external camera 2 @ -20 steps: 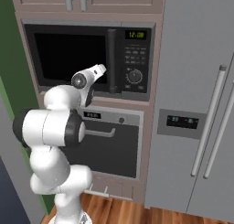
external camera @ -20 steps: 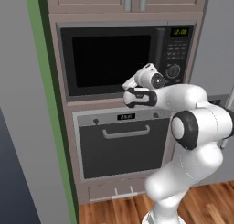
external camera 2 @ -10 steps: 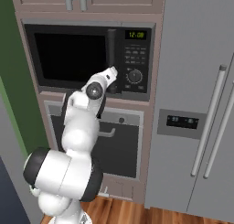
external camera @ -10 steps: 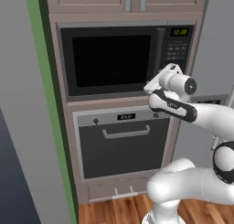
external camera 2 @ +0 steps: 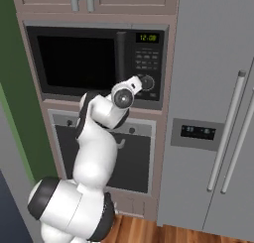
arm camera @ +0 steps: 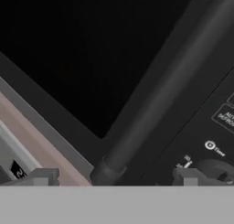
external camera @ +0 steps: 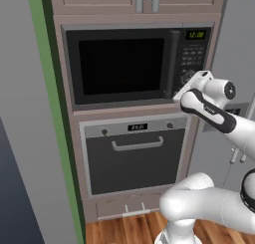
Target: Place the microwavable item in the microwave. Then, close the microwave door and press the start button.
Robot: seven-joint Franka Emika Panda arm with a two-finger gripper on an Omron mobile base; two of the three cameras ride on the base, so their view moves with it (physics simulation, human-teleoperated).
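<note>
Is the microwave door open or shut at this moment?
Shut. The microwave door lies flat in its frame beside the control panel, and its dark window hides the inside.

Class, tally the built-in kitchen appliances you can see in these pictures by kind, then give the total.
microwave: 1
oven: 1
refrigerator: 1
Total: 3

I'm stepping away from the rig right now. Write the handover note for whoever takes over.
Gripper: open, holding nothing, close to the lower right of the microwave, by the door's vertical handle and the control panel.
Microwave door: shut.
The microwavable item can't be seen behind the dark glass; confirm it is inside.
Left: press the start button; whether it has been pressed cannot be told.
</note>
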